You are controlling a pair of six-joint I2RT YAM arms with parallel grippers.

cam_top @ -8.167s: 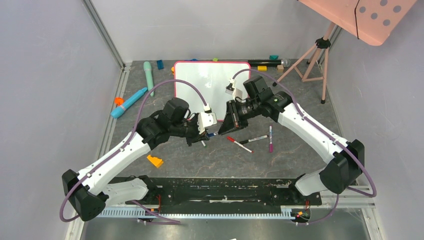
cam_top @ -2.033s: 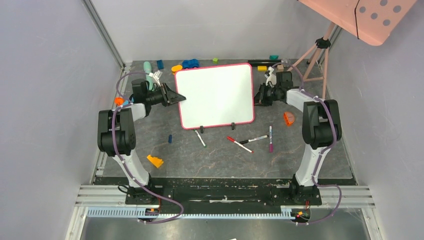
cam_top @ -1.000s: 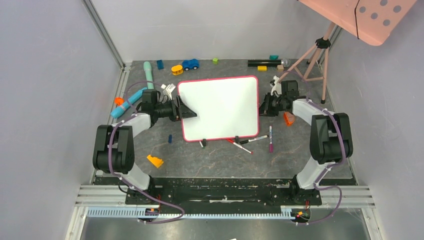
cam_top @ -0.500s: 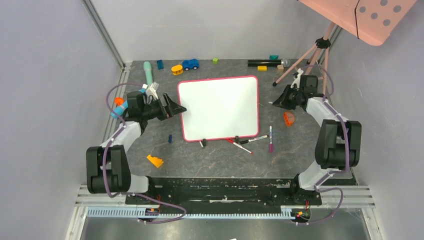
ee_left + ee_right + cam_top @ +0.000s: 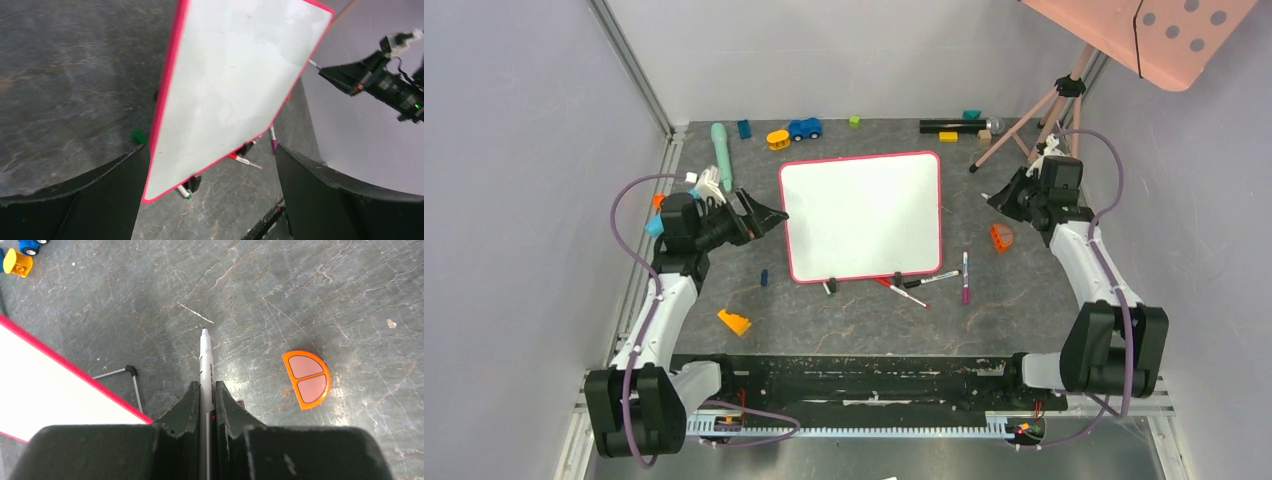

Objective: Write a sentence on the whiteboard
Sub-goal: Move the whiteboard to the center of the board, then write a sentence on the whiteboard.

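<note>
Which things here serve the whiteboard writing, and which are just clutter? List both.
For the job:
whiteboard, blank so far
marker, gripped in the right gripper
left gripper, open at the board's left edge

Lying about:
orange half-round piece
blue toy car
yellow block
orange wedge
loose purple marker

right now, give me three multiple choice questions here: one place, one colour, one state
1. Where is the orange half-round piece? A) left of the board B) right of the board C) on the board
2. What colour is the board's frame? A) blue B) green C) pink-red
3. How is the right tool? A) shut on a pen B) open and empty C) out of view
Answers: 1 B, it lies past the board's right edge; 2 C, the rim shows pink-red; 3 A, a pen is clamped in it.
</note>
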